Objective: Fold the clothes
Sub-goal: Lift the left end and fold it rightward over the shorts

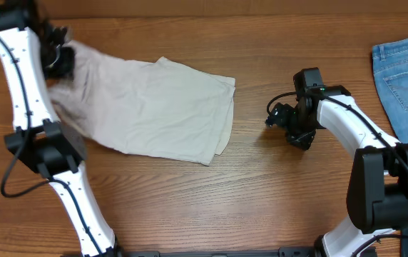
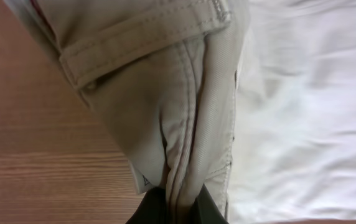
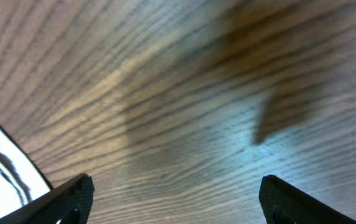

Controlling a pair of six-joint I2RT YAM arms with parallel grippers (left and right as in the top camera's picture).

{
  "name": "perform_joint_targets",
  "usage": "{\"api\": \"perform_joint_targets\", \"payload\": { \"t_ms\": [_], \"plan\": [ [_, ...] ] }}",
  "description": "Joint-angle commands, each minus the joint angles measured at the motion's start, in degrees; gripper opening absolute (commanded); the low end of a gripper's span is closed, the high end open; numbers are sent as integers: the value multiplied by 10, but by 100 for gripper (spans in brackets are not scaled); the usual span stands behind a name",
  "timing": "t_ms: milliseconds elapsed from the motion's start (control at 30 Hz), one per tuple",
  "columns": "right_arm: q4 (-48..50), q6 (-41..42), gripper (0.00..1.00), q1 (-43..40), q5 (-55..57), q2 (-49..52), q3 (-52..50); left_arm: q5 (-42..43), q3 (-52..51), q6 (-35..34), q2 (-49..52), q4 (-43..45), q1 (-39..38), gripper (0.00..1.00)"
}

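Your left gripper (image 1: 58,57) clamps the shorts (image 1: 154,107), apparently near the waist, to carry a fold, while your right gripper (image 1: 275,116) hangs open, idle.

Readable text: none.
Tag (image 2: 144,181) on shorts (image 2: 165,93): a small mark, too blurred to read.

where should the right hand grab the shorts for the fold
Grip the shorts at the free leg hems, coming in from the right. That edge faces the open right hand, and the left hand pinches the waistband end.
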Motion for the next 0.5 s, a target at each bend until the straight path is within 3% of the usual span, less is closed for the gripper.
{"api": "perform_joint_targets", "payload": {
  "t_ms": [0,467],
  "plan": [
    [7,6,89,3,-9,-2,1,8,15,-32,-85,-2,-55,4],
    [26,5,86,11,-17,13,-2,7,-2,-52,-124,-2,-239,4]
  ]
}}
